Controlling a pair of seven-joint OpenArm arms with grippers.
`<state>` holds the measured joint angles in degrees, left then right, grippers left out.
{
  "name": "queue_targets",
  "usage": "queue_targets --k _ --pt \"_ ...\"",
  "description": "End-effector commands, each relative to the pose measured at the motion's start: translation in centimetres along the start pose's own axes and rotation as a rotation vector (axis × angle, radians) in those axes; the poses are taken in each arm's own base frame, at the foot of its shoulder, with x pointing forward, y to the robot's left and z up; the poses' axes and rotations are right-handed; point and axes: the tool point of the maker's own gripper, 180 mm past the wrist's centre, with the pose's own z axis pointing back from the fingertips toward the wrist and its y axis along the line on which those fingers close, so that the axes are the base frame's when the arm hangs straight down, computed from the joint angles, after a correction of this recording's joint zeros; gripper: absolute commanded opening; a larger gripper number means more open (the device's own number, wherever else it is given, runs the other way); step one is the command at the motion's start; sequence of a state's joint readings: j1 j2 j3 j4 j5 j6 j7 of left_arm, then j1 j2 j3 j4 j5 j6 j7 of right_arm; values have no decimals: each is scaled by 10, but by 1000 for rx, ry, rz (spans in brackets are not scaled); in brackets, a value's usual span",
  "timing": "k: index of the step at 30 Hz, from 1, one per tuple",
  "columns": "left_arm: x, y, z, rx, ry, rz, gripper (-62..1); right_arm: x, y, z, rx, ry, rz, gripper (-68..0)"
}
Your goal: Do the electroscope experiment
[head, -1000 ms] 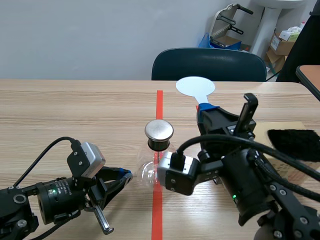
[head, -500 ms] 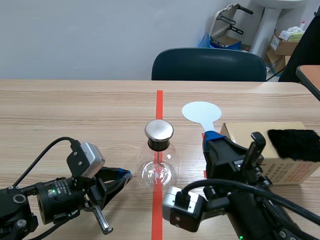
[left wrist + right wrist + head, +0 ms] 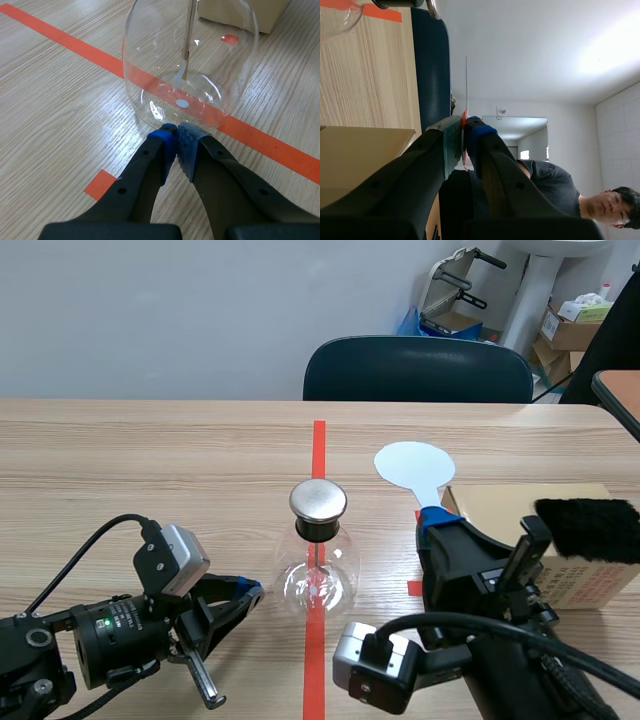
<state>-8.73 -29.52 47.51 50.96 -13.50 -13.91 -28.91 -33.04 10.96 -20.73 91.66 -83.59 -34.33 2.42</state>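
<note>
— Left pincer (image 3: 176, 131): how does it stand?
— Pressed together on nothing, low over the table (image 3: 150, 460). Its tips sit right at the foot of the flask (image 3: 318, 582) (whether they touch the glass I cannot tell).
— And the right pincer (image 3: 464, 123)?
— Pinching the paddle (image 3: 411, 466) by its stem. From its own wrist camera the paddle shows edge-on, a thin line rising from between the two pads. In the scene view the pale round blade stands above the fingers, to the right of the flask and apart from it.
— Where is the flask?
— Upright on the red tape (image 3: 319, 455) at mid-table, between the two arms. A round metal cap (image 3: 318, 500) tops its dark stopper, and a thin rod (image 3: 189, 30) hangs down inside the clear bulb.
— Anything else?
— A cardboard box (image 3: 575, 578) lies at the right, beyond the right arm, with a strip of black fur (image 3: 590, 527) on top. A dark chair (image 3: 418, 368) stands past the table's far edge (and a person (image 3: 542, 172) shows in the background of the right wrist view).
</note>
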Motion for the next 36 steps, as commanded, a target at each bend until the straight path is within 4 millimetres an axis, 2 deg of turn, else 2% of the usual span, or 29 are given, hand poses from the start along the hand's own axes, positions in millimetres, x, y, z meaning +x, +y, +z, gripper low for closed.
queue_targets --k 1,36 --pt "11 0 -3 0 -37 2 -573 -5 -8 -4 -34 15 10 -660" --pt "2 -8 0 -7 -19 22 -573 -8 -8 -4 -34 30 9 -660"
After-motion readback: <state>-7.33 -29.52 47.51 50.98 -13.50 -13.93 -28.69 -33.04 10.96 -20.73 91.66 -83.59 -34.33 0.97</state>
